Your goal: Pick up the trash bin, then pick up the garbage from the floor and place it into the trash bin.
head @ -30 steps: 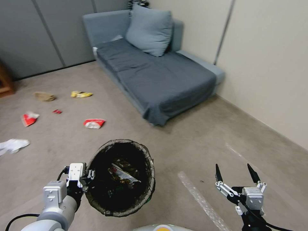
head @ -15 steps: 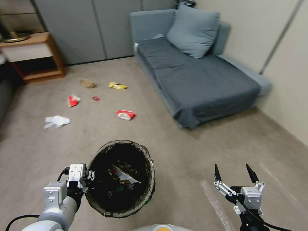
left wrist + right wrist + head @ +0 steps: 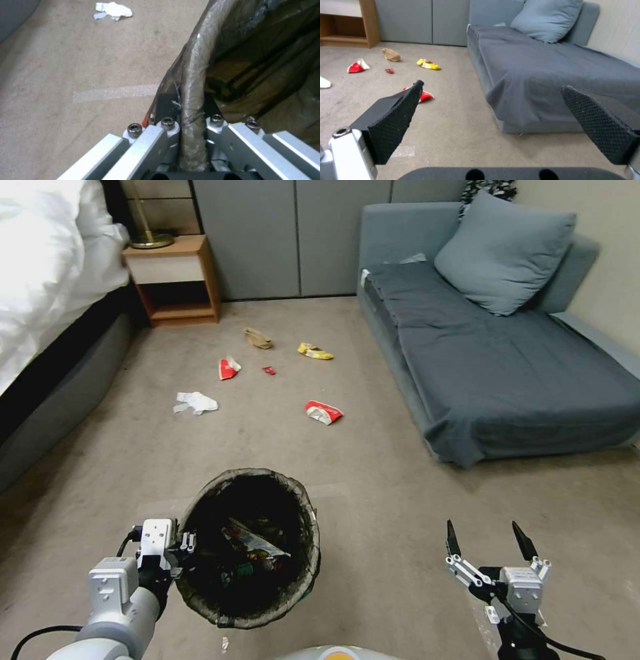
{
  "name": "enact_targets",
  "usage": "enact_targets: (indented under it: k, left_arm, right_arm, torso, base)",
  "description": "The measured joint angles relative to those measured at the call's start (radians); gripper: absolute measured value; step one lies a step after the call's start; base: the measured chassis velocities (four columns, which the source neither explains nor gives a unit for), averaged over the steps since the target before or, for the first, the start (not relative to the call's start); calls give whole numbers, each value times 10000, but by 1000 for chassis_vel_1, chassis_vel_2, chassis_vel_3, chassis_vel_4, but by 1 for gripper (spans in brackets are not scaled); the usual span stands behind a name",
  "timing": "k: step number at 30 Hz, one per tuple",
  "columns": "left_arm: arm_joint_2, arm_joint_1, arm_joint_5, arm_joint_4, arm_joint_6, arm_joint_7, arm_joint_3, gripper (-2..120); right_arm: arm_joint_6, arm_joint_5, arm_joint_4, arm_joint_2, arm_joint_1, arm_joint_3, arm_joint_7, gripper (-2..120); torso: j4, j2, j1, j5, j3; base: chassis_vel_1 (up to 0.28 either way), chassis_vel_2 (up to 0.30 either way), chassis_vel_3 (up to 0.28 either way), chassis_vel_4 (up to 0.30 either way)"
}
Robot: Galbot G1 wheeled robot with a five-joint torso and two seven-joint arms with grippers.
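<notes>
Dark, crinkled liner wraps the rim of the bin (image 3: 248, 548), which hangs low in front of the robot, off the carpet (image 3: 373, 500). The left gripper (image 3: 181, 551) is clamped on the rim at the bin's left side; in the left wrist view its fingers (image 3: 165, 125) pinch the liner-covered rim (image 3: 193, 82) between them. Wrappers already lie in the bottom of the bin. A strip of clear tape (image 3: 115, 93) is stuck to the carpet beside it.

The right gripper (image 3: 485, 541) hangs low on the right, well apart from the bin, its black fingers (image 3: 395, 117) spread wide with nothing between them.

Farther out on the carpet, the nearest garbage is a red-and-white packet (image 3: 323, 412), lying near the front edge of the sofa (image 3: 507, 353). Left of it sits a crumpled white tissue (image 3: 195, 402). Beyond these lie a second red-and-white packet (image 3: 229, 368), a small red scrap (image 3: 268, 371) just beside it, a yellow wrapper (image 3: 315, 352) and, farthest, a brown paper bag (image 3: 258, 338).

A bed (image 3: 47, 280) with white bedding runs along the left. A wooden nightstand (image 3: 175, 280) stands against the grey wall panels at the back, and a blue-grey cushion (image 3: 503, 253) leans on the sofa's far end.
</notes>
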Motion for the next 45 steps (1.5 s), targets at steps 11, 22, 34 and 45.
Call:
enact_targets:
  k: [11, 22, 34, 45]
  left_arm:
    - [-58, 110, 73, 0, 3, 8, 5, 1]
    - [-89, 207, 134, 0, 6, -1, -35, 1]
    - [-98, 160, 188, 0, 89, -12, -67, 1]
    - [-108, 141, 190, -1, 109, -20, -76, 1]
  right_arm:
    - [22, -4, -70, -38, 4, -144, 17, 100]
    - [61, -51, -163, -57, 11, -291, 23, 100]
    - [65, -40, -215, -69, 96, -316, 24, 100]
    - [68, -75, -327, -28, 191, -390, 40, 100]
  torso:
    - [2, 0, -1, -1, 0]
    - [3, 1, -1, 2, -1]
    - [2, -1, 0, -5, 0]
    - [3, -1, 0, 0, 0]
  base:
    - [-89, 82, 77, -79]
    - [-230, 249, 239, -227]
    - [-289, 293, 289, -298]
    - [-280, 283, 283, -287]
